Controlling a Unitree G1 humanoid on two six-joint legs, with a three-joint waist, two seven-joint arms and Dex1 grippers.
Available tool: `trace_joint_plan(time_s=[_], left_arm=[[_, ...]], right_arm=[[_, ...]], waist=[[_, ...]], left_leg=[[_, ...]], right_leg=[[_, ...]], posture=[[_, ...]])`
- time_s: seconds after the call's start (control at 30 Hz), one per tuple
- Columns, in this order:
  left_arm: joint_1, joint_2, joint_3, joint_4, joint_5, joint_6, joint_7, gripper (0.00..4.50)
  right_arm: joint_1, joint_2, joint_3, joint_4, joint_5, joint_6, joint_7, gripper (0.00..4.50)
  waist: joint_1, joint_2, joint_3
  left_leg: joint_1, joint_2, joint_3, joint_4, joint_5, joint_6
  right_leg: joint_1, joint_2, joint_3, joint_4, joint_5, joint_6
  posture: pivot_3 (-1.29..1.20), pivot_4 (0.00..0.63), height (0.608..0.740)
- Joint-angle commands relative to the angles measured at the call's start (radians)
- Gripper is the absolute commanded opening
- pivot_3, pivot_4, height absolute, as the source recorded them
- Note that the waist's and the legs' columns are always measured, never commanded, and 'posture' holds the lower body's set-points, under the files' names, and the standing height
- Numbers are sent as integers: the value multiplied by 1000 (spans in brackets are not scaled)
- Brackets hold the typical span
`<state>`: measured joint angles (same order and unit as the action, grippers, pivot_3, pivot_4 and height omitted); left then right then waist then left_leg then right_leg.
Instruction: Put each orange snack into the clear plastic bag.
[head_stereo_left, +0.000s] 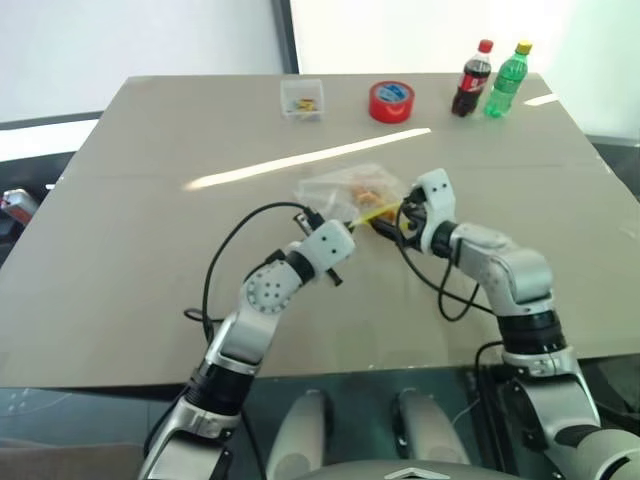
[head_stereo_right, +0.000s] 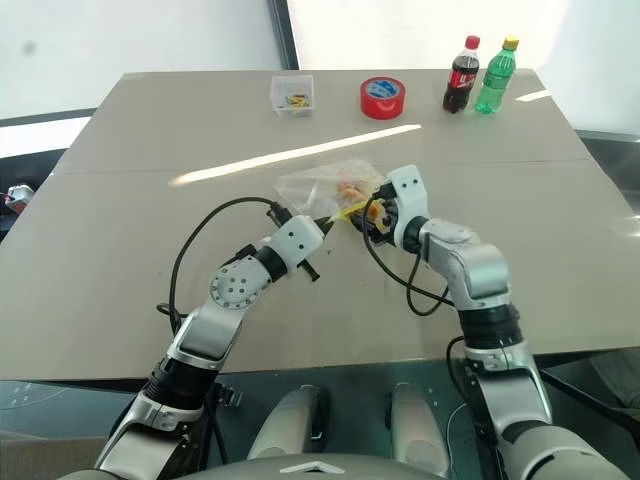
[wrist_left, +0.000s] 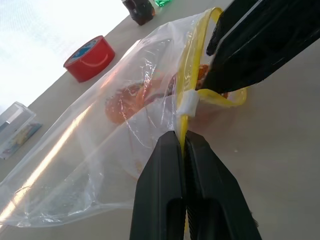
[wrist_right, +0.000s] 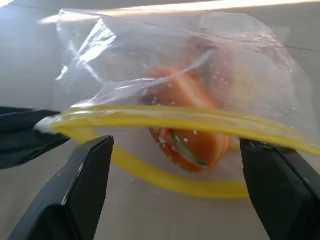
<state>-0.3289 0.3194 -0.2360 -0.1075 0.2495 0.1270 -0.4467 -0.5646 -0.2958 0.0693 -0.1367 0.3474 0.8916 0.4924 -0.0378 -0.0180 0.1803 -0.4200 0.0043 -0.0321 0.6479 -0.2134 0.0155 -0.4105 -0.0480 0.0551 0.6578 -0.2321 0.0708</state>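
At the centre of the head view, my left gripper (wrist_left: 182, 145) was clamped tight on the yellow strip of the clear plastic bag (head_stereo_left: 345, 190), holding its mouth up off the tabletop (head_stereo_left: 150, 200). My right gripper (wrist_right: 175, 165) faced that mouth from the right of centre, its two fingers (wrist_right: 80, 185) spread wide with the bag's yellow edge between them. Both orange snacks (wrist_right: 187, 107) lay inside the bag, one just within the yellow opening, the other deeper behind the crinkled film. Along the upper edge of the frame, well apart from the bag, stood a small clear tub (head_stereo_left: 302, 99), a red tape roll (head_stereo_left: 391, 101), a cola bottle (head_stereo_left: 472, 78) and a green bottle (head_stereo_left: 506, 79).
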Motion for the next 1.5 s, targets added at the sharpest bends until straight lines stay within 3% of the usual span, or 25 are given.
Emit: trace_joint_plan(time_s=[0.03,0.13,0.23,0.37,0.67,0.87,0.9,0.93,1.0,1.5], left_arm=[[1,-4,17,-26,-14,-1,13,0],[1,-3,19,-26,-18,1,15,0],[4,-3,20,-30,-21,4,16,0],[6,-2,22,-33,-26,5,15,0],[13,6,26,-47,-28,10,16,0],[24,7,30,-55,-27,11,17,0],[24,7,31,-54,-27,11,17,0],[23,8,32,-52,-27,9,17,0],[20,9,34,-47,-28,6,16,0],[16,6,30,-36,-26,-2,14,0]], right_arm=[[44,-104,16,-73,5,-40,98,4094],[61,-203,55,-20,-82,-131,114,4094],[29,-229,93,108,-205,-296,64,4094],[-25,-202,133,250,-299,-460,40,4094],[-153,-63,102,500,-345,-674,-15,4094],[-154,-61,98,528,-372,-714,-6,1387],[-154,-62,96,529,-375,-717,-5,1142],[-156,-62,93,531,-377,-718,-5,540],[-159,-62,86,529,-381,-718,-8,51],[-173,-50,79,507,-391,-710,-30,51]], waist=[[0,0,0],[0,0,0],[-4,0,0],[-4,0,0],[2,0,0],[1,0,0],[1,0,0],[0,0,0],[0,0,0],[-1,0,0]], left_leg=[[0,0,0,0,0,0],[0,0,1,0,0,0],[1,0,3,0,0,0],[2,1,5,0,0,0],[1,0,4,0,0,0],[1,0,4,0,0,0],[1,0,4,0,0,0],[1,0,4,0,0,0],[1,0,4,0,0,0],[1,0,4,0,0,0]], right_leg=[[0,0,0,0,0,0],[0,0,1,0,0,0],[0,0,1,0,0,0],[0,1,2,0,0,0],[0,0,2,0,0,0],[0,0,3,0,0,0],[0,0,3,0,0,0],[0,0,3,0,0,0],[0,0,2,0,0,0],[0,0,3,0,0,0]], posture=[[0,150,740],[0,150,740],[0,150,740],[0,150,740],[0,150,740],[0,150,740],[0,150,740],[0,150,740],[0,150,740],[0,150,740]])
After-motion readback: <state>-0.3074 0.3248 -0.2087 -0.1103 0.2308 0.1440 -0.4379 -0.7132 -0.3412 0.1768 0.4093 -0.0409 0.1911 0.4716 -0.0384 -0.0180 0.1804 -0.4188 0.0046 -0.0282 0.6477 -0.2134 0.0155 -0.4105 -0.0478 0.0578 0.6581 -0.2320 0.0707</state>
